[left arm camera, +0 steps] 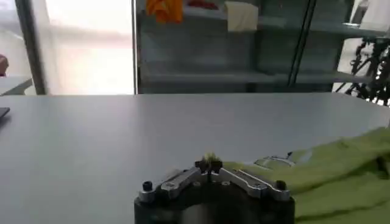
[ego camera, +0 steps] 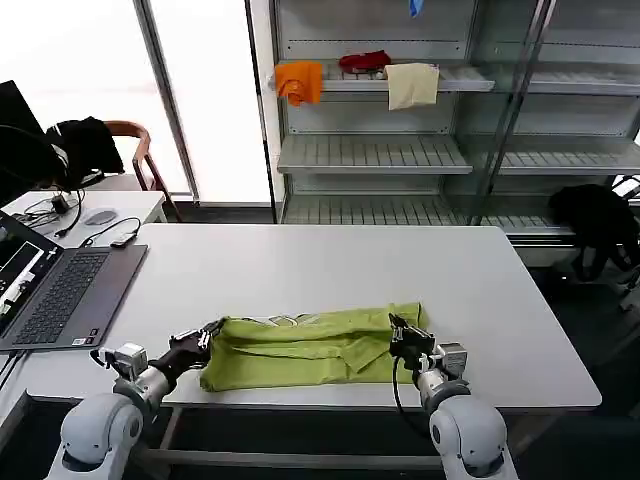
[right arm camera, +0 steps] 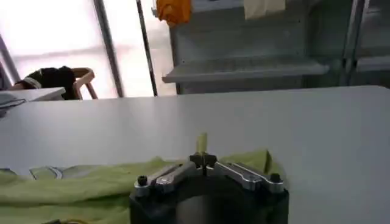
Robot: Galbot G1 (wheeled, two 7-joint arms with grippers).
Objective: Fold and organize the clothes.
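The lime yellow-green T-shirt point(ego camera: 305, 350) lies folded into a long band near the table's front edge, a bit of white print showing at its far edge. My left gripper point(ego camera: 208, 338) is shut on the shirt's left end; a tuft of green cloth point(left arm camera: 211, 159) sticks up between its closed fingertips. My right gripper point(ego camera: 399, 334) is shut on the shirt's right end, with a strip of green fabric point(right arm camera: 202, 143) pinched at its tip. The shirt body point(left arm camera: 341, 170) spreads beside the left gripper point(left arm camera: 209, 167), and lies beside and under the right gripper point(right arm camera: 203, 159).
An open laptop point(ego camera: 55, 290) rests on the white table point(ego camera: 330, 265) at the left, with cables and a side desk behind it. Shelving point(ego camera: 440, 110) with orange, red and cream cloths stands beyond the table. A black garment point(ego camera: 595, 215) hangs at the right.
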